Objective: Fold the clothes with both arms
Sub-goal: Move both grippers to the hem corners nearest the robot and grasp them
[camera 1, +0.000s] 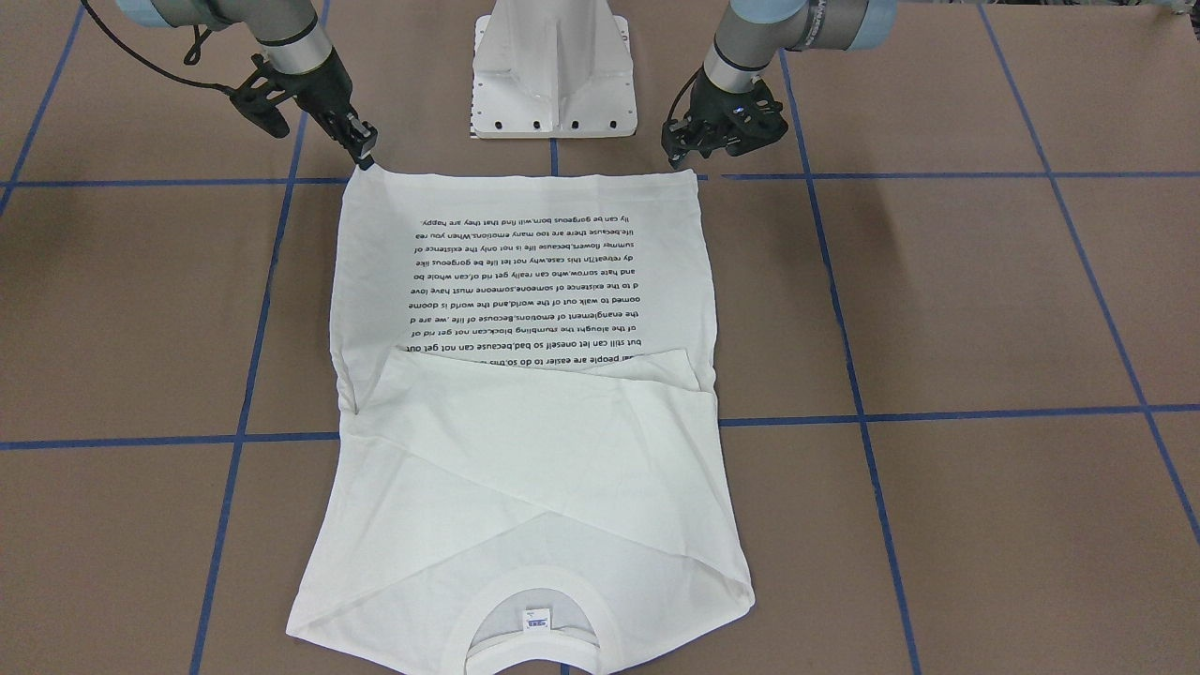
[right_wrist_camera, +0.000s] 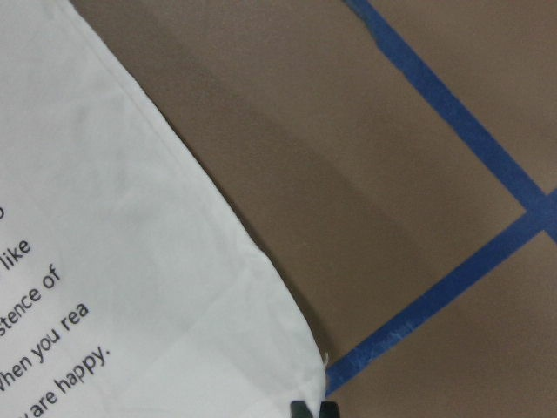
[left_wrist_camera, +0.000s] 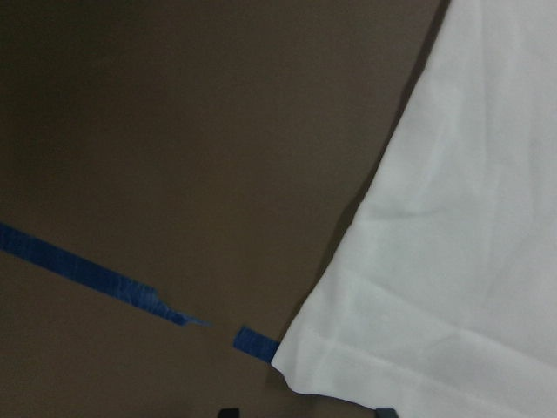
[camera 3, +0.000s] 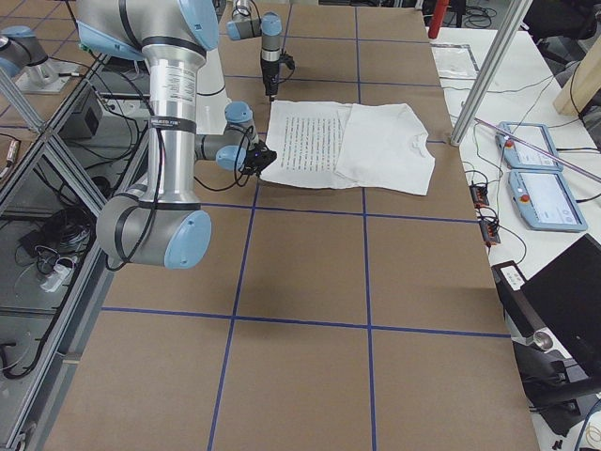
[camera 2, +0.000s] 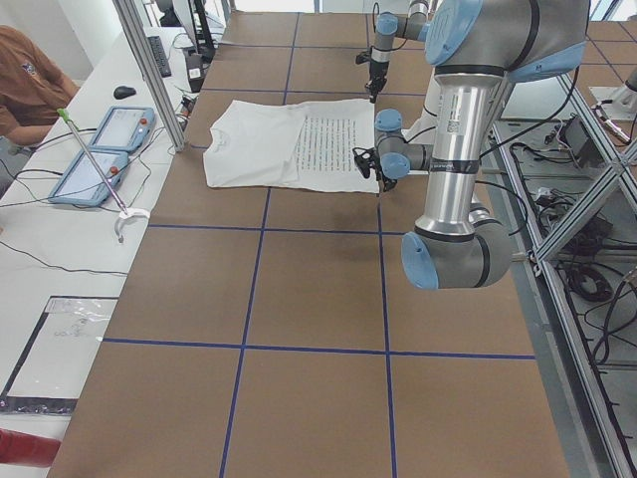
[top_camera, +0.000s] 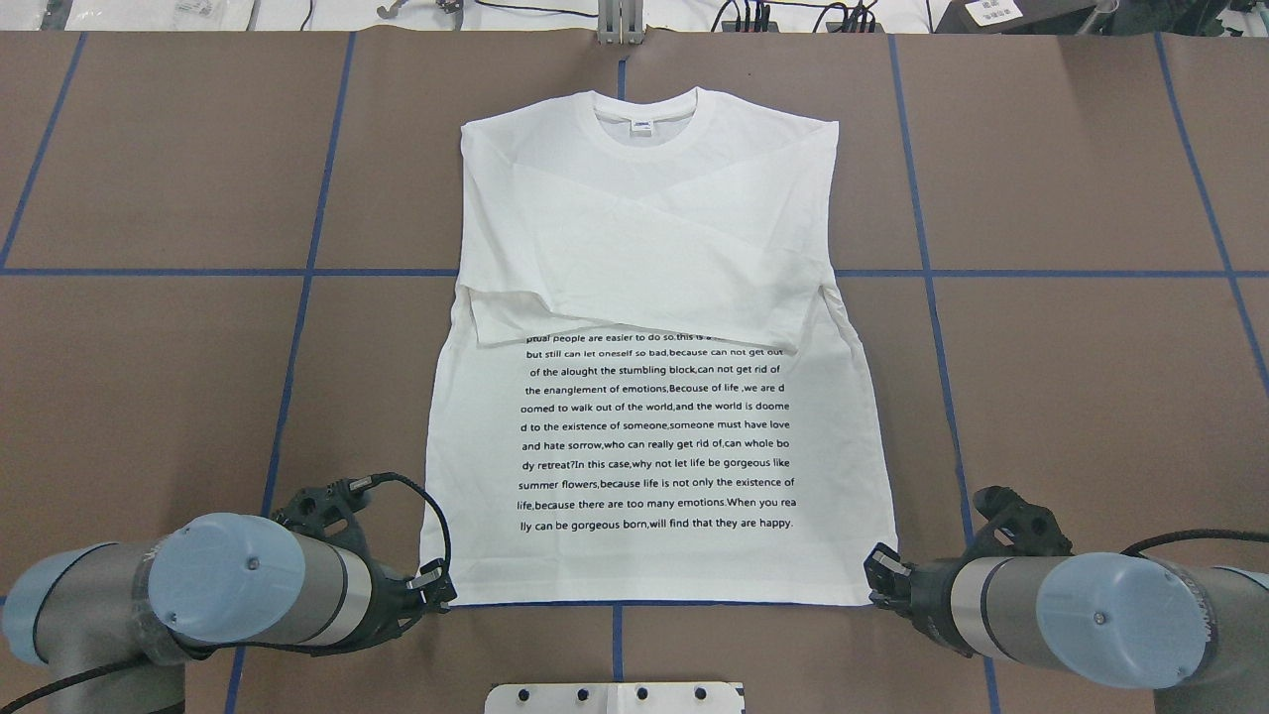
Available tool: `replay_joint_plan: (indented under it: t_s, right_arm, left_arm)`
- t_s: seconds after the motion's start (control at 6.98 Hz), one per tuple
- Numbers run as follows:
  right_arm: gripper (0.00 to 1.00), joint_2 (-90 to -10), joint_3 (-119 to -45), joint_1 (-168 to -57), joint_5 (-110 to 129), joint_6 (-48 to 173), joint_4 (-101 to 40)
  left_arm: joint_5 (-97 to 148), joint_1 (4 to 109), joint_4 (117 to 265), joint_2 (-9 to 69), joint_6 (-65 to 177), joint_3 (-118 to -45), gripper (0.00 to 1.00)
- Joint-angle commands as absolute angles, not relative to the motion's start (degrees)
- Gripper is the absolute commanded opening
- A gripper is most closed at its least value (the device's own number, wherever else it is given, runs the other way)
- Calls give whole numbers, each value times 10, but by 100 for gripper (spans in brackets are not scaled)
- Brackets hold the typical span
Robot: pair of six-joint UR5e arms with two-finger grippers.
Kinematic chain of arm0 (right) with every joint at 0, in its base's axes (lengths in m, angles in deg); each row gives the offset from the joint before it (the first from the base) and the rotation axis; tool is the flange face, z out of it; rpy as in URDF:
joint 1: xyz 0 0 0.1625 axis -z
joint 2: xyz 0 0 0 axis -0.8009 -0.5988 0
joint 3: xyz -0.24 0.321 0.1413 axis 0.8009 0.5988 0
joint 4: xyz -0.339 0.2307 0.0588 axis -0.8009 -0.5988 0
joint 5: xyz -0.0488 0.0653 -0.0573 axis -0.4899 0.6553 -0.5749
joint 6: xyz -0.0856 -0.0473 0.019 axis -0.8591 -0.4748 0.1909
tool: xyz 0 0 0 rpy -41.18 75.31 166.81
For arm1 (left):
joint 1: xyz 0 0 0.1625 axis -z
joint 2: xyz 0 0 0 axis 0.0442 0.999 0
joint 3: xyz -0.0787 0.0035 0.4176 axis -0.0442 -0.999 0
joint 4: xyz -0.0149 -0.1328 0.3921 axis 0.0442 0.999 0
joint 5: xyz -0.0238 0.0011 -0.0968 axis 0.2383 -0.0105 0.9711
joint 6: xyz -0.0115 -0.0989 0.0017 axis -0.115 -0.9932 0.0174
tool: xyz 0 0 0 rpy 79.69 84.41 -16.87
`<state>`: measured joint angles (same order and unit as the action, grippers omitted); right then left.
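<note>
**foldfan:** where's the shirt [top_camera: 654, 436] at rn?

**ur5_guy:** flat on the table [top_camera: 1091, 397], text side up, sleeves [top_camera: 644, 268] crossed over the chest. The long axis runs straight away from the robot, with the hem [top_camera: 654, 595] on the near edge and the collar [top_camera: 644, 111] at the far end.

**foldfan:** and the grippers?

**ur5_guy:** one at each hem corner. left gripper [top_camera: 439, 585] sits just outside the left corner, jaws partly open with nothing in them. Its wrist cam shows the corner lying just ahead of the tips. right gripper [top_camera: 877, 575] is at the right corner with its tips almost together. Can't tell if any cloth is pinched.

**foldfan:** so what's next?

**ur5_guy:** my guess is both pinch the hem, then carry it forward toward the collar. Neither arm's nearer since each has its own corner, so the lift has to be even or the fold goes crooked.
</note>
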<state>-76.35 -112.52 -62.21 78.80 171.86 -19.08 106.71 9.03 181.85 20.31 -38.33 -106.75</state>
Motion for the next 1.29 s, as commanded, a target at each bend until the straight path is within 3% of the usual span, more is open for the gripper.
replay_joint_plan:
  t_s: [0.0, 0.29, 0.43, 0.57, 1.15]
  right_arm:
    - [0, -764, -1127, -624, 788, 1719, -191]
    - [0, -764, -1127, -624, 788, 1719, -191]
    - [0, -764, -1128, -624, 788, 1719, -191]
    - [0, -764, -1130, -624, 788, 1719, -191]
    - [0, -768, -1132, -624, 788, 1719, -191]
  left_arm:
    - [1060, 89, 1817, 204, -375, -1061, 59]
    - [1046, 89, 1817, 205, -367, -1045, 57]
    - [1046, 89, 1817, 205, -367, -1045, 44]
    - [1046, 93, 1816, 205, -368, -1054, 0]
    - [1040, 92, 1816, 207, -368, -1057, 0]
